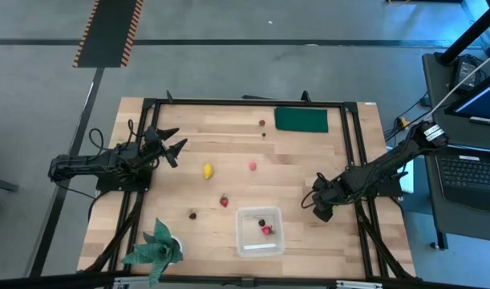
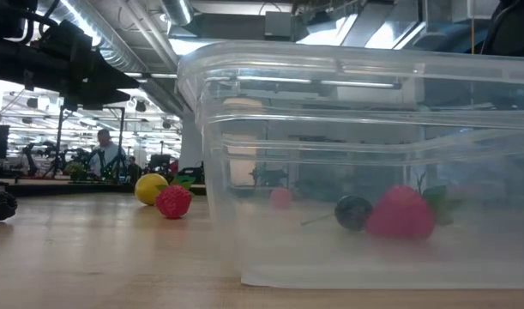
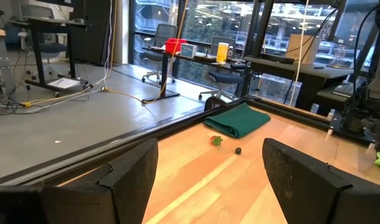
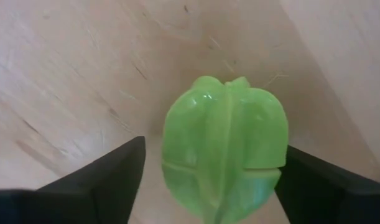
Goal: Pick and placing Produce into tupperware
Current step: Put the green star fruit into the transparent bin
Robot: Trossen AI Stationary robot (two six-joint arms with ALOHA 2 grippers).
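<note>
Two fruits, one red (image 1: 267,230) and one dark (image 1: 261,222), lie in the clear rounded-square plastic tupperware (image 1: 246,242); right gripper (image 4: 208,186) fingers flank, ungripped, a light green ribbed fruit (image 4: 224,147); left gripper (image 1: 174,142) fingers spread, empty, above the wooden surface (image 1: 309,156).

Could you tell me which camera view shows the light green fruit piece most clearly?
The right wrist view: the light green fruit fills it, sitting between the right gripper's open fingers on the wooden table. In the high view that gripper hides it. The low view does not show it; the left wrist view may catch a green sliver at its edge.
</note>
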